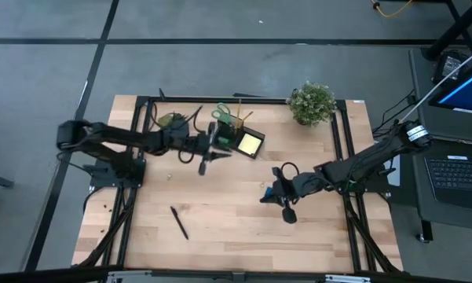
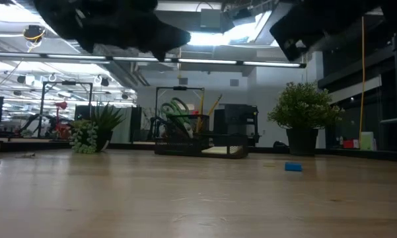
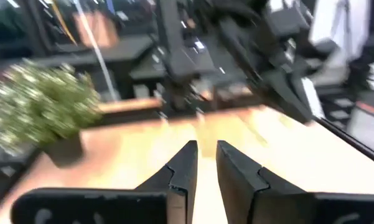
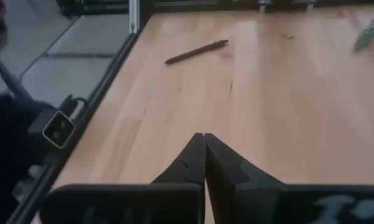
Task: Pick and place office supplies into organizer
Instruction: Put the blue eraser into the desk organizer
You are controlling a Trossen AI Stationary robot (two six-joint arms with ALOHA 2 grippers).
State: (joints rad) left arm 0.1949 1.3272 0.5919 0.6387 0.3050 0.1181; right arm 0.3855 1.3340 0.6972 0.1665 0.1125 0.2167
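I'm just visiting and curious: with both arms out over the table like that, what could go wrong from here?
The left gripper hangs close beside the organizer and might knock it. The right gripper, fingers shut, is too high to touch the small blue piece, but could nudge it away if lowered.

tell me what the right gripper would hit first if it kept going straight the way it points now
Probably the black pen: the right gripper, fingers shut, points across bare table toward it. The pen lies slightly off the line, so it might pass beside it.

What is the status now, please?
Left gripper slightly open, empty, beside organizer. Right gripper shut, empty, mid-table. Pen and blue piece still loose. Nothing in the way.
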